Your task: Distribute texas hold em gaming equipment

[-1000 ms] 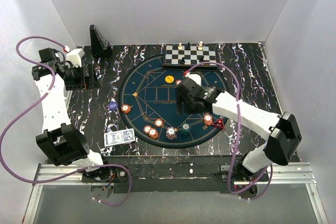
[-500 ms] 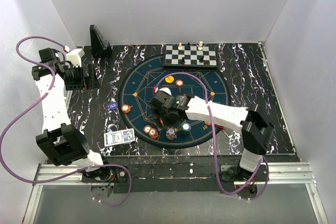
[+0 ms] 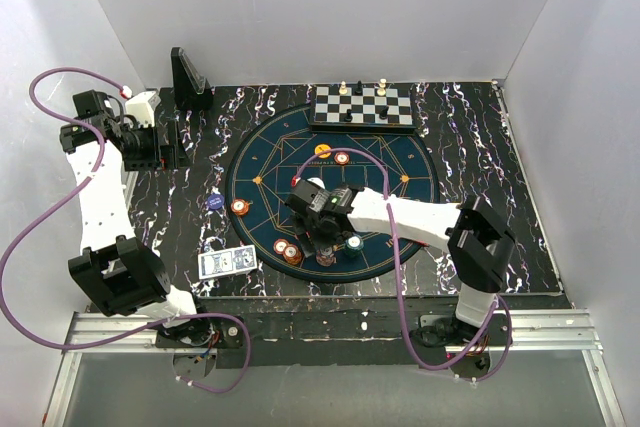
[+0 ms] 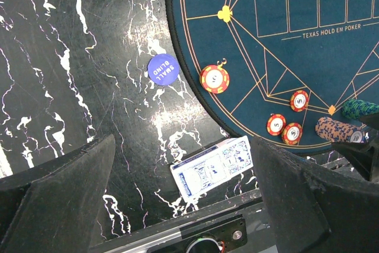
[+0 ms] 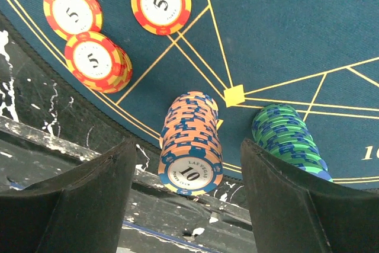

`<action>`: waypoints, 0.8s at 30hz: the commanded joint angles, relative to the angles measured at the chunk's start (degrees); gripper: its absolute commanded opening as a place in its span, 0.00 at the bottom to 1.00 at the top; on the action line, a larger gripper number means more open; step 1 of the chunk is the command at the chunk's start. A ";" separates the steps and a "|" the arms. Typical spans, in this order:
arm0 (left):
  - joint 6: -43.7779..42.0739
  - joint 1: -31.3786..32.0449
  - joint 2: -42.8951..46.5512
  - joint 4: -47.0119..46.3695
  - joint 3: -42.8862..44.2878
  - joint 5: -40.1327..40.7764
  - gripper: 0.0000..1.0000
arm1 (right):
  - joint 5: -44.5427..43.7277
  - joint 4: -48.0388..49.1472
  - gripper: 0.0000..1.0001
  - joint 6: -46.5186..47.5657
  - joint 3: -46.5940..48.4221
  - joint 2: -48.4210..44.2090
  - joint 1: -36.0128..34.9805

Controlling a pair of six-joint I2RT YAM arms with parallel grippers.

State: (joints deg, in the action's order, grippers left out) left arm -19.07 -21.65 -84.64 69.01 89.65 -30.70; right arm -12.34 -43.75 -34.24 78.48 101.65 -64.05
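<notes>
Your right gripper (image 5: 188, 199), jaws spread, straddled the tall pink-and-blue "10" chip stack (image 5: 188, 146) at the poker mat's (image 5: 308, 34) near edge. An off-centre squeeze risked toppling it into the teal stack (image 5: 285, 140) just beside.

we note the chip stack (image 5: 190, 146) on the mat (image 5: 284, 39) edge, between the right gripper (image 5: 188, 199) fingers, second stack (image 5: 287, 137) just beside.

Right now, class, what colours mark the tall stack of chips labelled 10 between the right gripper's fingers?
Pinkish-orange with blue edge stripes, clearest in the right wrist view.
</notes>
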 commanded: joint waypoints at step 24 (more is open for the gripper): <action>-0.27 -0.41 2.11 -0.28 0.79 -0.59 1.00 | -2.25 -1.51 0.17 1.10 1.41 -0.65 -0.90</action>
State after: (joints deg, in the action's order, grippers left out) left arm -19.07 -21.65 -84.64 68.97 89.73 -30.70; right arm -12.03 -42.85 -34.22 77.28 102.37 -64.60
